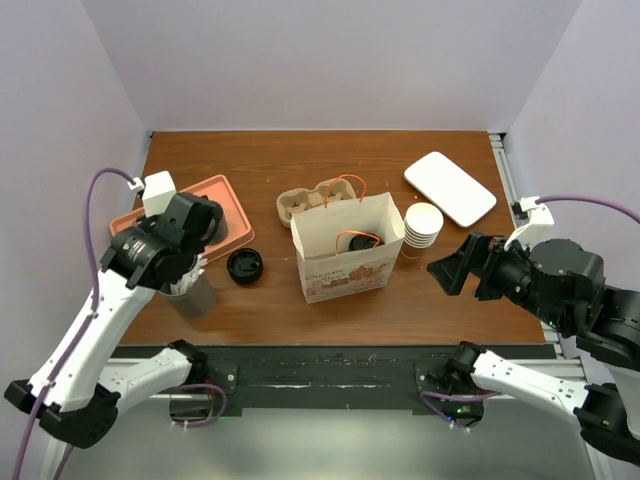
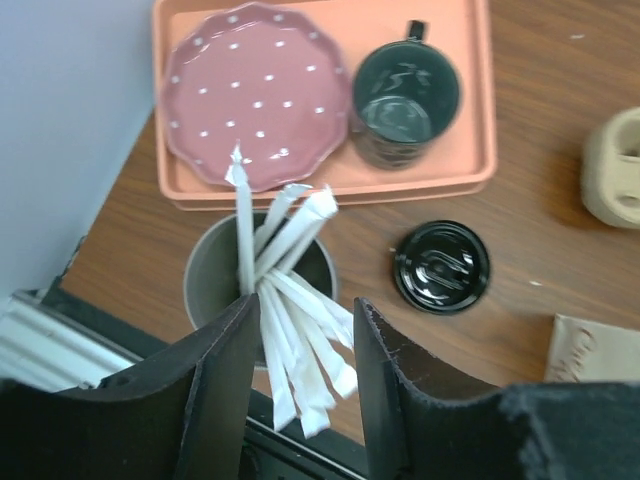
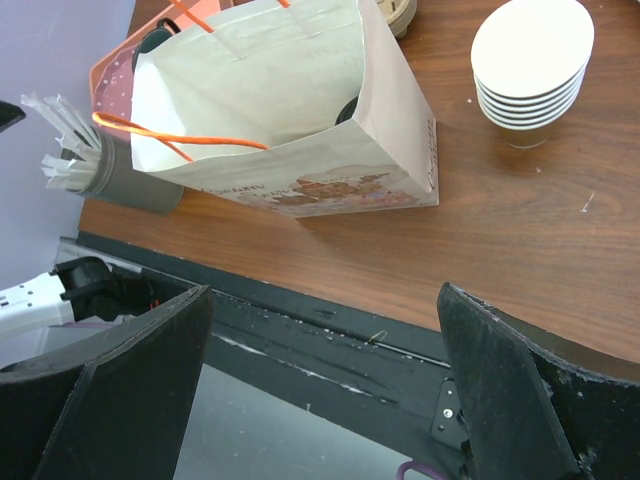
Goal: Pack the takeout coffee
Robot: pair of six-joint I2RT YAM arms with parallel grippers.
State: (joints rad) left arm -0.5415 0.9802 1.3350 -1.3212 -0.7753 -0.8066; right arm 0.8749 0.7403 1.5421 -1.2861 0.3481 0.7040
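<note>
Two robot arms reach over a wooden table (image 1: 270,160), seen from above. A paper bag (image 1: 345,268) stands open at the centre. Down inside it a round black lid shows, facing up. This looks to be the coffee (image 1: 362,240), upright and already in the bag, its cup hidden by the bag wall.

The left gripper (image 2: 307,310) hangs over a grey holder (image 2: 212,272) of paper-wrapped straws (image 2: 290,235) at the table's near left edge. Its jaws are about half narrowed, one on each side of the bundle. Whether they pinch a straw yet cannot be told. The straws stand nearly upright and fan out, so the jaws cross their long axis. From these jaws the bag lies to the right, well apart, with a loose lid (image 1: 245,266) on the table between them.

The right gripper (image 3: 325,300) hovers at the bag's other side, jaws wide and holding nothing, pointed toward the bag. It is the nearer arm to the coffee. A stack of lidless cups (image 1: 423,225) stands just beside the bag's right wall.

With the coffee in, a straw seems the next item. It would have to travel right and go end-down through the bag's open top, clear of the orange handles (image 1: 352,181).
</note>
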